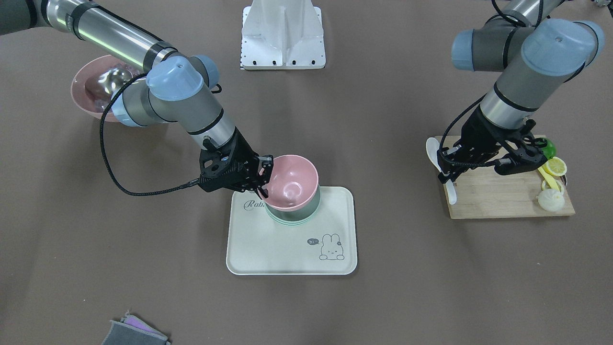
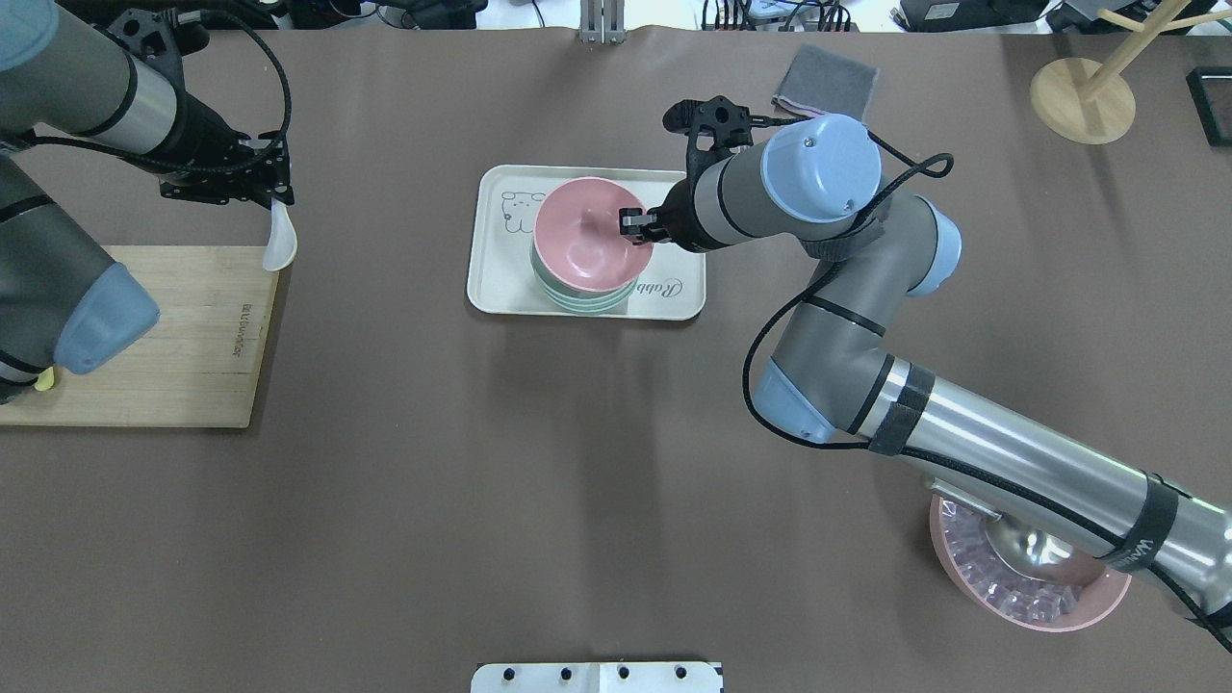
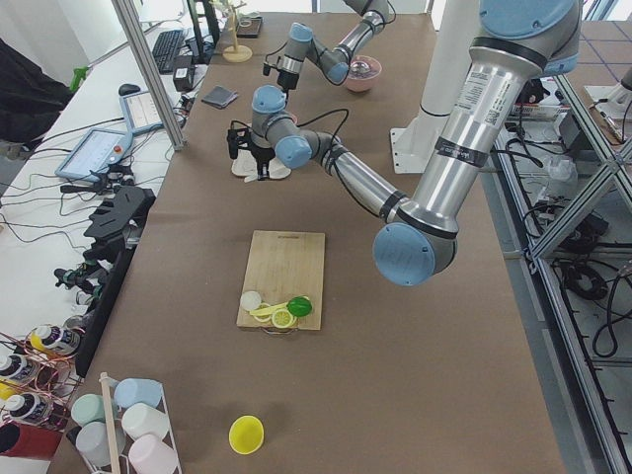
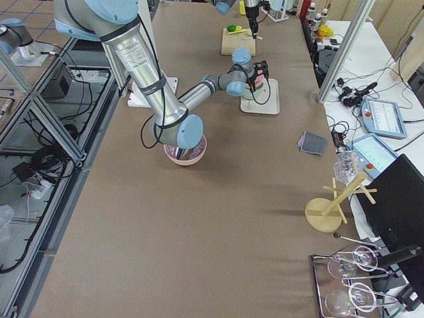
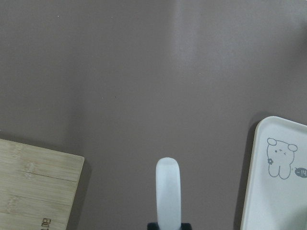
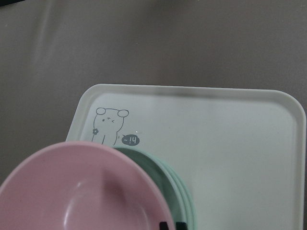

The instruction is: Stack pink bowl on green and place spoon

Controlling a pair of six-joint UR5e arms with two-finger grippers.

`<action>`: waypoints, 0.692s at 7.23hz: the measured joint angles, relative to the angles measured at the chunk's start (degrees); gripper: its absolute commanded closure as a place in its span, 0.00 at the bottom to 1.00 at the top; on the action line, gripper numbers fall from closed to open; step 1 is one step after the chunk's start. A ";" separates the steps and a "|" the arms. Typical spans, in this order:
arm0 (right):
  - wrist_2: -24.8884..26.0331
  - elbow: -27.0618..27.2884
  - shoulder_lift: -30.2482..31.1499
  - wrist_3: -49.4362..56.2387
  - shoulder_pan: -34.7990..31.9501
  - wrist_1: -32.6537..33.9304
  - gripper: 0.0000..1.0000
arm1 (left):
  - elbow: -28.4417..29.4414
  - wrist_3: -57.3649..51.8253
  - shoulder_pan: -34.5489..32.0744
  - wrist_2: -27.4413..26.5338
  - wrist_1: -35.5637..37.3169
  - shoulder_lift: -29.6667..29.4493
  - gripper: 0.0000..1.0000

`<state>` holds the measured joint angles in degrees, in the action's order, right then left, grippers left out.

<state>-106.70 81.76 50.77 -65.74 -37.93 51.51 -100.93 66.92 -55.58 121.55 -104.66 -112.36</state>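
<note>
The pink bowl (image 1: pixel 292 179) sits tilted in the green bowl (image 1: pixel 312 206) on a pale tray (image 1: pixel 287 249). My right gripper (image 1: pixel 263 177) is shut on the pink bowl's rim, on the side to my right; it also shows in the overhead view (image 2: pixel 633 226), and the right wrist view shows the bowl (image 6: pixel 81 191) on the green one (image 6: pixel 165 172). My left gripper (image 1: pixel 448 168) is shut on a white spoon (image 1: pixel 433 151) and holds it over the cutting board's edge (image 2: pixel 280 241). The left wrist view shows the spoon (image 5: pixel 168 191) above the table.
A wooden cutting board (image 1: pixel 498 196) with lemon pieces (image 1: pixel 555 166) lies under the left arm. A larger pink bowl with ice and a metal scoop (image 1: pixel 96 88) stands under the right arm. A grey cloth (image 2: pixel 826 82) and a wooden stand (image 2: pixel 1083 96) are at the far edge.
</note>
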 measured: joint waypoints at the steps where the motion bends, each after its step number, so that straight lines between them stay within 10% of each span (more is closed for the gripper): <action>1: 0.12 0.01 -0.18 0.00 0.15 0.00 1.00 | 0.18 -0.05 0.01 0.00 -0.13 0.03 1.00; 2: 0.57 0.00 -0.34 0.00 0.39 0.00 1.00 | 0.60 0.00 0.03 0.00 -0.83 0.06 1.00; 3: 1.21 0.00 -0.48 0.00 0.70 0.00 0.39 | 1.57 0.15 0.03 -0.02 -2.42 0.10 1.00; 4: 1.65 -0.02 -0.68 0.00 0.89 -0.01 0.00 | 2.54 0.27 0.03 -0.06 -3.98 0.11 1.00; 5: 1.85 -0.02 -0.96 0.00 0.96 -0.01 0.00 | 3.05 0.37 0.03 -0.08 -4.93 0.12 1.00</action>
<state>-104.85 81.74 49.82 -65.74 -36.97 51.50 -97.88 67.29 -55.55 121.48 -109.59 -112.24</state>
